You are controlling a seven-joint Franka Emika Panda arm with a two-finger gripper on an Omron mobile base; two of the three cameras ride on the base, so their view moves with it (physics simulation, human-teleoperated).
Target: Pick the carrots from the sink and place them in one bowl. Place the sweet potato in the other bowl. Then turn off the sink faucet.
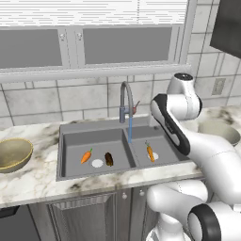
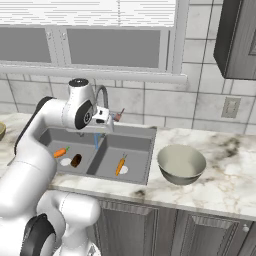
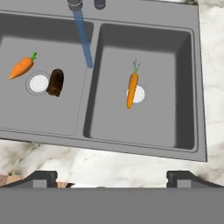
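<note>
While water runs from the sink faucet (image 1: 125, 96), one carrot (image 3: 22, 67) and the sweet potato (image 3: 55, 82) lie in the sink's (image 3: 144, 139) left basin, another carrot (image 3: 132, 89) in the right; the gripper (image 3: 111, 177) hovers above, fingers wide apart, holding nothing.

In the left base view the arm hid part of the grey bowl (image 1: 221, 130) and the sink's (image 1: 70, 136) right end, the tan bowl (image 1: 12, 153) was cut by the left edge, and the faucet (image 3: 75, 4) in the hand view was cropped at the top.
</note>
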